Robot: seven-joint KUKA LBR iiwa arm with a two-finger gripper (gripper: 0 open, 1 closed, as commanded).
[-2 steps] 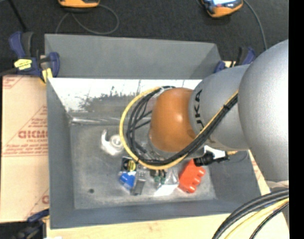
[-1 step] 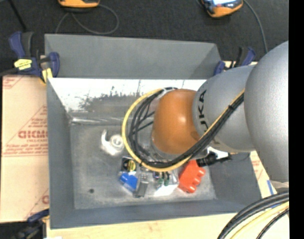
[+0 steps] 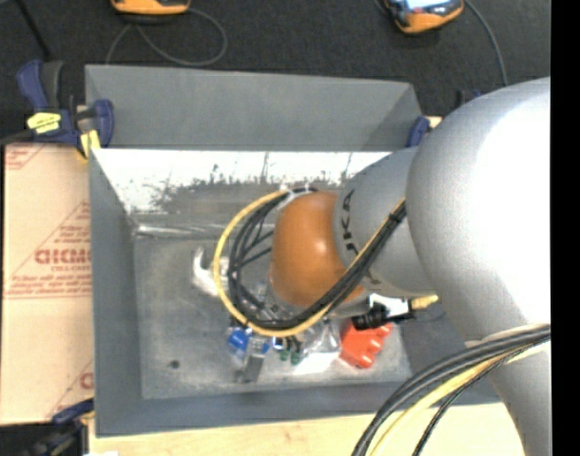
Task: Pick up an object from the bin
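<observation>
Grey-walled, the bin (image 3: 119, 283) held a heap by its lower wall, below my arm's orange cover (image 3: 304, 250): a red block (image 3: 361, 347), a blue piece (image 3: 238, 340). Whether the pincer (image 3: 261, 338) was open, I could not tell.

Bin (image 3: 114, 283): grey, dark speckling on far wall.
Arm (image 3: 480, 217): silver-white; wrist cover (image 3: 304, 250) orange; cables (image 3: 235, 255) black and yellow.
Near front edge: red-orange block (image 3: 361, 347), blue piece (image 3: 238, 340), green piece (image 3: 290, 354).
Towards left edge: white item (image 3: 204, 272).

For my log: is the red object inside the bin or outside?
Inside: the red object rests on the floor of the bin, within its walls.
</observation>
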